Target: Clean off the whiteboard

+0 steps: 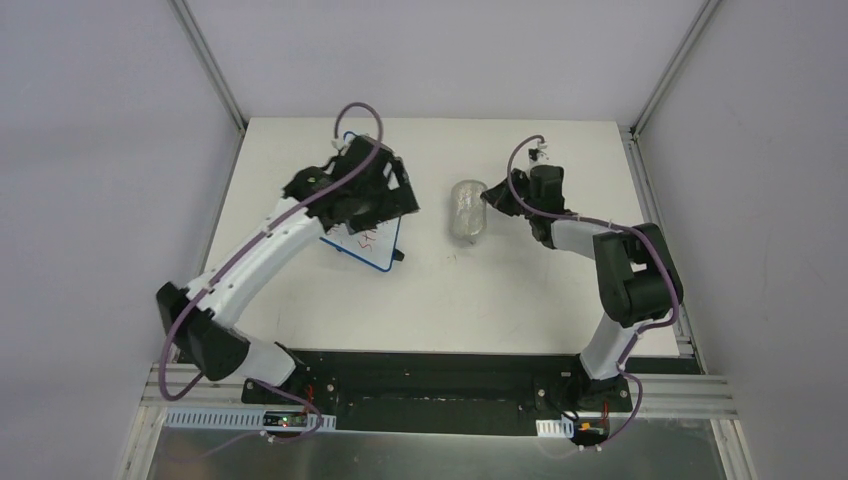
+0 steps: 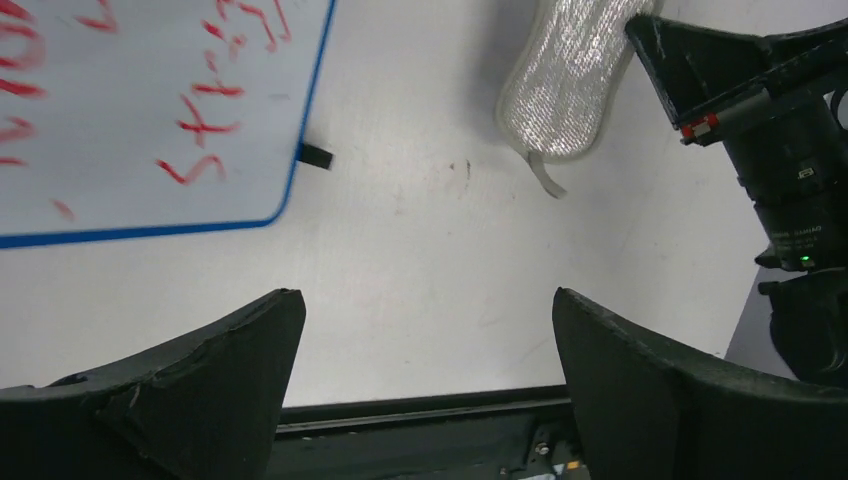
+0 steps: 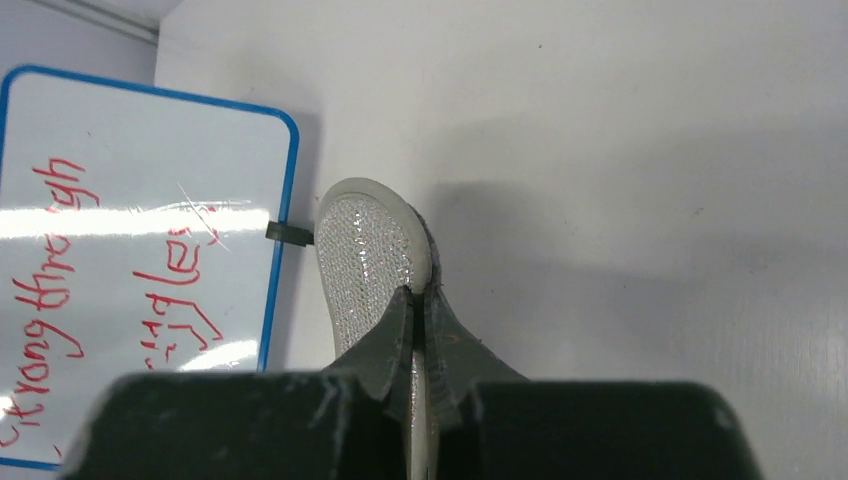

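The top view places the whiteboard (image 1: 376, 250) left of the frame's centre on the white table (image 1: 450, 300). It lies at a slant, and its upper part is hidden under the black wrist of the left arm, so only its lower end with a little red writing shows there. That view does not show how the left fingers stand, but the left wrist view does. The left gripper (image 2: 425, 295) is spread wide with nothing between its dark fingers, above bare table, and the board's rounded corner is in the upper left of that frame. The right wrist view shows most of the board's face at the frame's left: glossy white with two bright bands of glare, a thin blue rim, rounded corners, and lines of red handwriting (image 3: 50, 260) running up the frame, part of it reading like "strong through". A small black foot (image 3: 290, 233) sticks out from the rim. In the same view the right gripper (image 3: 420, 295) is pressed together on the edge of a silvery, mesh-textured oval pad (image 3: 365, 260) that extends away from the fingers. There the pad's tip seems to meet the foot, while the top view shows a strip of bare table between pad and board. Whether the pad rests on the table cannot be told.
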Action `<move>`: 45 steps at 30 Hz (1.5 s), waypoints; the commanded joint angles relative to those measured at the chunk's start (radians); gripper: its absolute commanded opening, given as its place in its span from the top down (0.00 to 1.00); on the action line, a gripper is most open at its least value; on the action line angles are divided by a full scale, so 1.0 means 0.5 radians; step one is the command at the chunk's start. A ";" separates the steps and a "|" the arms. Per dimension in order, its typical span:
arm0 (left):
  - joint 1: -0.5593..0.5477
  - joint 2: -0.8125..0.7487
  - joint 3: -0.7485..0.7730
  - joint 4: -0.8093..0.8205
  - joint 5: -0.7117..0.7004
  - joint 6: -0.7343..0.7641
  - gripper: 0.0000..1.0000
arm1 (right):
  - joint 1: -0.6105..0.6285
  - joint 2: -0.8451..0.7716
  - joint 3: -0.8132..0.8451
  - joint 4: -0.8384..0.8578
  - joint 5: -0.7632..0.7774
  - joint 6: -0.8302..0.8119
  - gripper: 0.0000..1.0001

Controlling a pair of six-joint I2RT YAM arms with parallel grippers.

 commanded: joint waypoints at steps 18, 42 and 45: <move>1.466 -0.080 -0.154 0.334 1.173 1.404 0.01 | -0.001 0.236 0.368 -0.887 -0.441 -0.505 0.83; 1.531 -0.069 -0.445 0.628 1.391 1.109 0.15 | 0.647 0.034 0.465 -1.156 0.885 -0.638 0.20; 1.532 -0.064 -0.425 0.585 1.360 1.102 0.15 | 0.729 0.030 0.488 -1.216 1.048 -0.640 0.15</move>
